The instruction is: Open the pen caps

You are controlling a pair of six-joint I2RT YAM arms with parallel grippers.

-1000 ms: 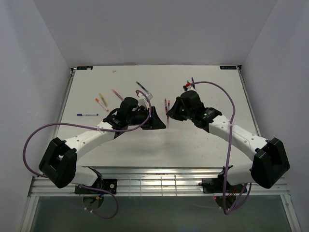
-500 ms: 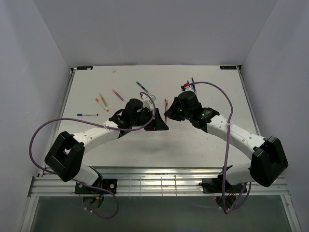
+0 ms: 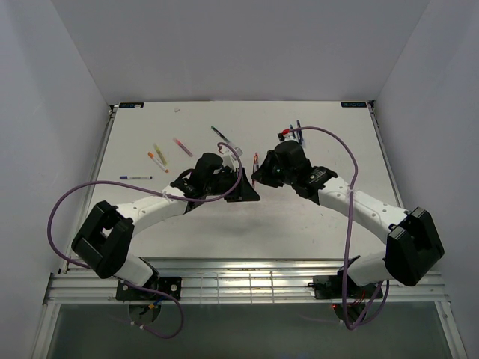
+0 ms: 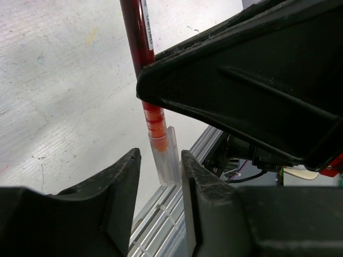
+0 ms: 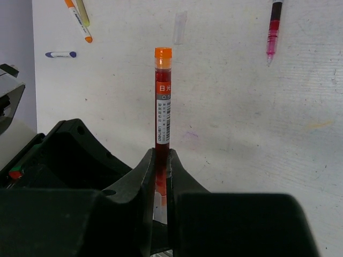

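My right gripper [image 5: 162, 155] is shut on a red pen [image 5: 163, 107], whose orange end [image 5: 163, 52] points away from the wrist camera. In the left wrist view the same red pen [image 4: 140, 53] hangs down and ends in a clear pen cap [image 4: 165, 158]. That cap sits between the fingers of my left gripper [image 4: 161, 166], close to the right finger, with a gap on the left side. The left gripper is open around it. From above, the left gripper [image 3: 247, 187] and right gripper [image 3: 258, 176] meet at the table's middle.
Loose pens lie at the back left: blue [image 3: 135, 178], orange [image 3: 157, 161], yellow [image 3: 160, 150], pink [image 3: 182, 146] and black [image 3: 219, 134]. More pens [image 3: 292, 132] lie behind the right gripper. A clear cap [image 5: 180, 28] and a pink pen [image 5: 274, 29] lie on the table.
My left arm has reached further right, bringing its gripper up to the end of the pen. The right gripper has shifted slightly left with the pen.
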